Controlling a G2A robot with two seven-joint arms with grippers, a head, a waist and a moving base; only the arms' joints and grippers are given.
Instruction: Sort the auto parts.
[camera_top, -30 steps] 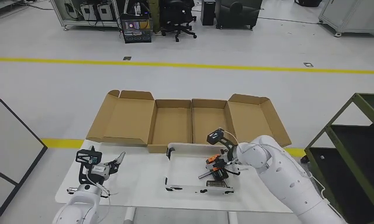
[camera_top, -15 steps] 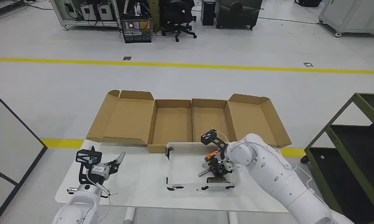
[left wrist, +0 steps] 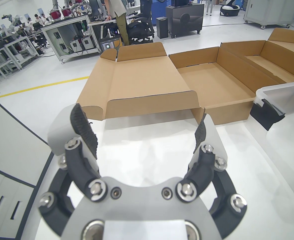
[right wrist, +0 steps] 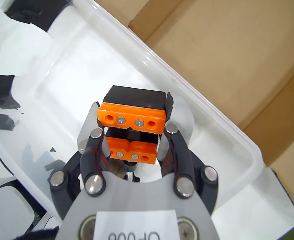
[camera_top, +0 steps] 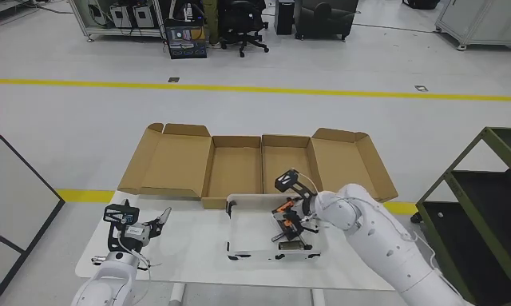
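My right gripper (right wrist: 132,112) is shut on an orange and black auto part (right wrist: 134,97), held above the clear plastic bin (right wrist: 162,68) near its far rim. From above, that right gripper (camera_top: 283,212) hangs over the bin (camera_top: 239,200) with the held part (camera_top: 279,208). More parts (camera_top: 292,240) lie below it, one of them a grey metal block. My left gripper (left wrist: 140,123) stands open over bare white table left of the bin (left wrist: 282,88), with nothing between its fingers; in the top view it (camera_top: 162,218) sits at the table's left end.
Two open cardboard boxes (camera_top: 234,166) (camera_top: 289,164) lie side by side behind the bin, flaps spread outward. The nearer box (right wrist: 224,38) lies just past the bin's rim. A green rack (camera_top: 471,202) stands to the right of the table.
My right gripper has risen with the orange and black part and shifted towards the bin's far rim. The left arm has not moved.
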